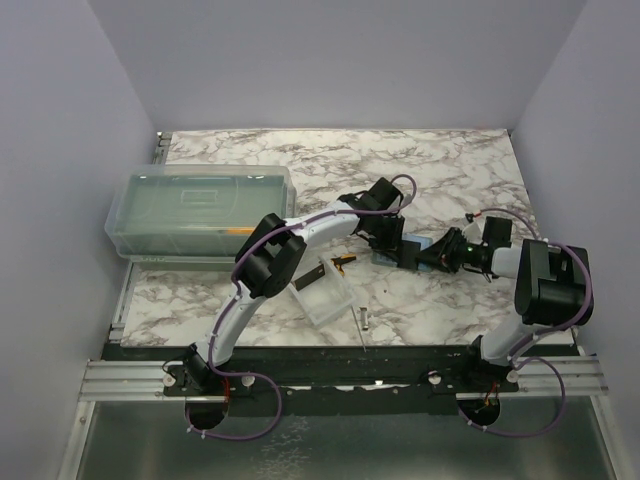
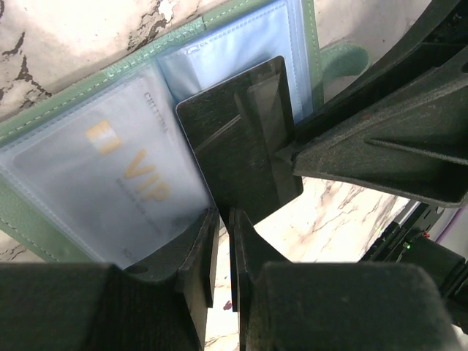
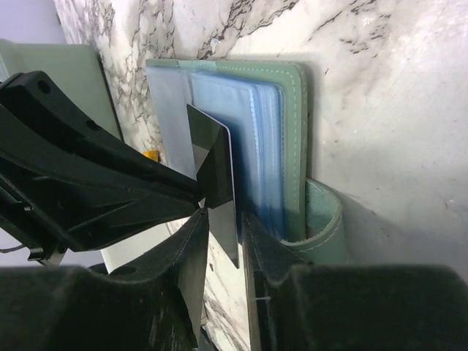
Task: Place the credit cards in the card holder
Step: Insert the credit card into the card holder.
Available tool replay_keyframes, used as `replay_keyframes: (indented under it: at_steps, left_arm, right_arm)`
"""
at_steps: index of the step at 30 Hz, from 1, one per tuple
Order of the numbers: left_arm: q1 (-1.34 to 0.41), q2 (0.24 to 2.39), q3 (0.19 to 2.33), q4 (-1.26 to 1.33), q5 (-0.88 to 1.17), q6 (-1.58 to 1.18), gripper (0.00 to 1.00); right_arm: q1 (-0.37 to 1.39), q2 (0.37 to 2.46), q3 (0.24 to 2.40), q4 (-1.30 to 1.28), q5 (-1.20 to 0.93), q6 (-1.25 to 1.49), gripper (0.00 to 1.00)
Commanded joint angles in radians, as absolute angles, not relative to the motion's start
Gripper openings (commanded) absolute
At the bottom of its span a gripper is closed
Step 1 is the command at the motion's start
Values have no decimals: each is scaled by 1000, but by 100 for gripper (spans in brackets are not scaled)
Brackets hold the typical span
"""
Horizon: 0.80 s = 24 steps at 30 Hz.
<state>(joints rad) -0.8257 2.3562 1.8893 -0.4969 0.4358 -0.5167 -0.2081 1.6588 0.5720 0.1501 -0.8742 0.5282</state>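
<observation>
The card holder (image 2: 146, 55) lies open on the marble, sage green outside with pale blue sleeves. A white credit card (image 2: 124, 168) marked VIP in gold sits inside one sleeve. A black credit card (image 2: 241, 139) stands on edge over the sleeves. Its lower end is between the jaws of my left gripper (image 2: 223, 219), flat against one pad, with a thin slit of marble showing at the other. My right gripper (image 3: 223, 234) straddles the same black card (image 3: 216, 164), with a gap on one side. One right finger lies over the holder (image 3: 296, 131). From above, both grippers (image 1: 400, 245) (image 1: 440, 252) meet over the holder (image 1: 385, 257).
A large translucent lidded box (image 1: 200, 210) stands at the back left. A small clear tray (image 1: 328, 292) and an orange-handled black tool (image 1: 343, 261) lie just left of the holder. A small metal piece (image 1: 365, 318) lies near the front edge.
</observation>
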Motion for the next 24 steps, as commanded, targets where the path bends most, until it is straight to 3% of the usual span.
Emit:
replay_keyframes:
  at_steps: [1,9,16,24]
  left_arm:
    - [-818,2377,1862,-494,402,-509,19]
    - [-815,2373,1865,-495,416,-506,19]
    - [-759,2250,1826,-494,455,-511,47]
    - [-695,2231,1777,-491,434,-500,47]
  right_arm:
    - [-195,1688,546,207,-921,554,26]
    - [-192,1674,539,293,-959,624,1]
    - [-192,1678,642,120,-954,492,0]
    - [-192,1711,698,42,-1015,430,0]
